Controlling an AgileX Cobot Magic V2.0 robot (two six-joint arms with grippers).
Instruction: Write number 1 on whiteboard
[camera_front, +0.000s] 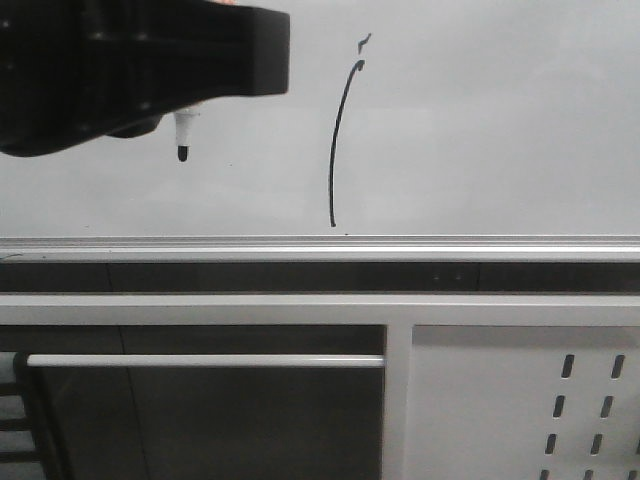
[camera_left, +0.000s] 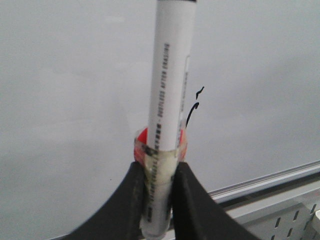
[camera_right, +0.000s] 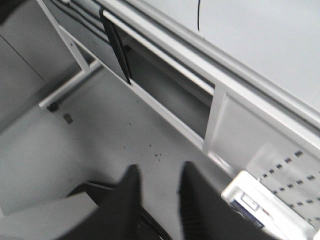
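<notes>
Now, number 1 (camera_front: 338, 150) on the whiteboard (camera_front: 500, 120): thin black stroke, slightly bowed, tall, foot ending just above the silver bottom rail (camera_front: 320, 243). Small separate tick (camera_front: 365, 41) just above the stroke's top. Tiny dark speck beside the foot, right at the rail.

Left gripper (camera_front: 215, 60) up against the board, to the left of the stroke, well apart from it; big, dark and blurred in the front view. Fingers (camera_left: 131, 200) clamped on a white marker (camera_left: 167, 100), barrel wrapped in clear tape with a red band (camera_left: 141, 135) where it leaves the grip. Marker tip (camera_front: 182, 152) dark, pointing down, below the gripper, level with the middle of the stroke. Contact between tip and board: cannot tell. From the left wrist, only the upper end of the stroke and the tick peek out beside the barrel.

Right gripper (camera_right: 159, 200) low, facing the grey floor (camera_right: 75, 150) and the stand frame (camera_right: 165, 115) under the board. Fingers (camera_right: 131, 197) set a little apart, narrow gap, nothing between them. Foot of the stroke just visible above the rail from this wrist too. White box-like object (camera_right: 260, 207) near that gripper, blurred, not identifiable.

Below the rail: dark slot, white crossbar (camera_front: 205, 360), white perforated panel (camera_front: 520, 400) beneath the board's right half.
</notes>
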